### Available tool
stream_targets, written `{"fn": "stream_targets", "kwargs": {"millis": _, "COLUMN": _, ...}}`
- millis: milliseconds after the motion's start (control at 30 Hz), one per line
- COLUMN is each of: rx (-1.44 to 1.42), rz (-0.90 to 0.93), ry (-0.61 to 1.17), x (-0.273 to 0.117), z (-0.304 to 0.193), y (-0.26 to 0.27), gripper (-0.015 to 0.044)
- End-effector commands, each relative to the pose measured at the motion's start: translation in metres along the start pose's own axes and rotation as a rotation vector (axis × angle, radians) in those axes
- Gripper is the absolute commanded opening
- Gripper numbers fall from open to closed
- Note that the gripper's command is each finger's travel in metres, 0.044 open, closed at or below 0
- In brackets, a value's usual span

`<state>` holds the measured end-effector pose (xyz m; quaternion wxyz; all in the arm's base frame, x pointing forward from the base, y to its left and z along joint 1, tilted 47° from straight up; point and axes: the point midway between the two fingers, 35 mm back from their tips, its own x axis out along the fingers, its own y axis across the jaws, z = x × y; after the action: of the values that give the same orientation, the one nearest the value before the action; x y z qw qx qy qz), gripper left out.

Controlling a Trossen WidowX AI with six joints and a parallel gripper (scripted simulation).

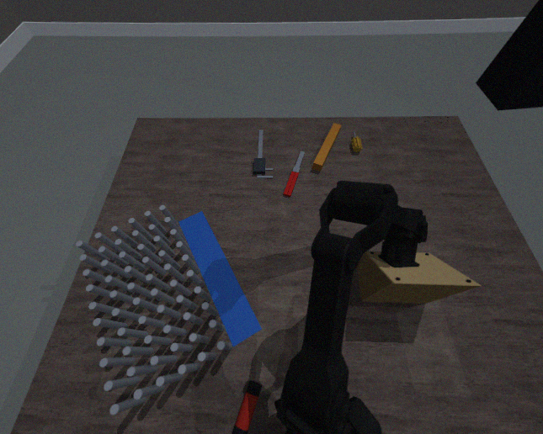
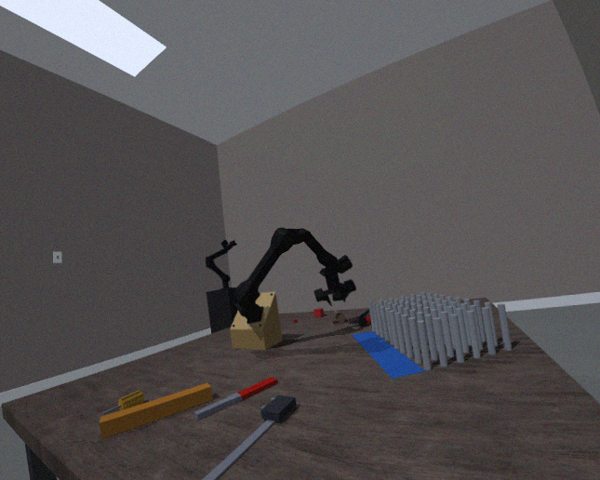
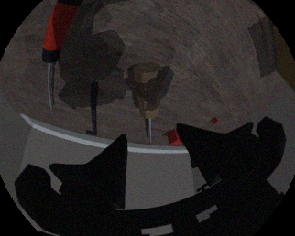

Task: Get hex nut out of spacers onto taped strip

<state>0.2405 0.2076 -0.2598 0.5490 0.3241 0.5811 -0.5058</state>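
In the exterior view, the dark-headed tool (image 1: 259, 166) (image 2: 279, 407), red-handled tool (image 1: 290, 183) (image 2: 259, 388) and orange bar (image 1: 327, 146) (image 2: 156, 410) lie in the foreground. Beyond them, the blue strip (image 1: 222, 283) (image 2: 388, 355) borders the upright spacers (image 1: 154, 292) (image 2: 454, 338); the hex nut's position cannot be determined. The gripper (image 2: 337, 301) (image 3: 151, 132) is suspended above the table's far portion, fingers apart with nothing between, near the red-and-black-handled tool (image 1: 247, 407) (image 2: 365, 319) (image 3: 60, 27).
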Motion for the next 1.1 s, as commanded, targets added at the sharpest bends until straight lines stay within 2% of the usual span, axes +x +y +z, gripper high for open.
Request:
{"fn": "stream_targets", "kwargs": {"millis": 0, "rx": -0.002, "rz": 0.000, "ry": -0.001, "x": 0.001, "z": 0.000, "y": 0.000, "gripper": 0.0280}}
{"fn": "stream_targets", "kwargs": {"millis": 1067, "rx": -0.003, "rz": 0.001, "ry": -0.005, "x": 0.035, "z": 0.024, "y": -0.004, "gripper": 0.0280}}
